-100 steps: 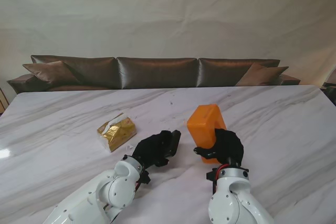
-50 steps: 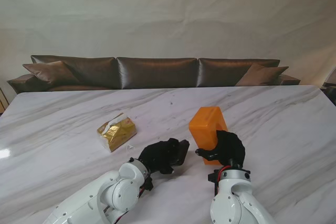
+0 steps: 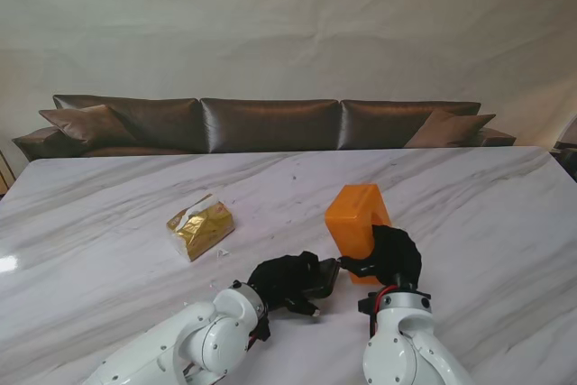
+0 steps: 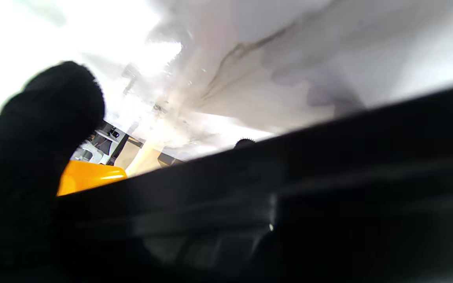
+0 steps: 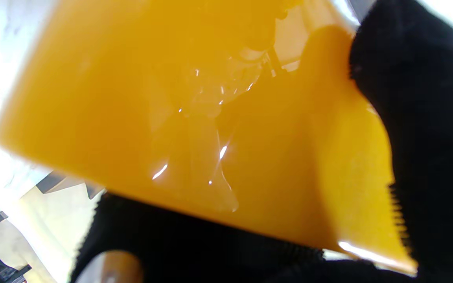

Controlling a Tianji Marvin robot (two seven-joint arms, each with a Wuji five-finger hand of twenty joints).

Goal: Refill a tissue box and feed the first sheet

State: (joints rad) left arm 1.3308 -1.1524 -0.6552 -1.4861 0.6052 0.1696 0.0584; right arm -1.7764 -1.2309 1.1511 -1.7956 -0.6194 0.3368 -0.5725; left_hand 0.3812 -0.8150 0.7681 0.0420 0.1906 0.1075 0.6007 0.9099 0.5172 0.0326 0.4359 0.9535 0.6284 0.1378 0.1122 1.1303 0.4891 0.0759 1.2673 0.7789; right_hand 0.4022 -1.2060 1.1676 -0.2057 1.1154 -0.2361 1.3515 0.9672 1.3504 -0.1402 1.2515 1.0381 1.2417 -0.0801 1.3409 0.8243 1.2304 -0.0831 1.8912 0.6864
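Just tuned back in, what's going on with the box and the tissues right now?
The right hand grips the glossy orange plastic tissue box, holding it tilted up above the white marble table. The left hand holds a flat dark panel, probably the box's base, close beside the box on its left. The gold foil-wrapped tissue pack lies untouched farther left, so nothing has been loaded yet.
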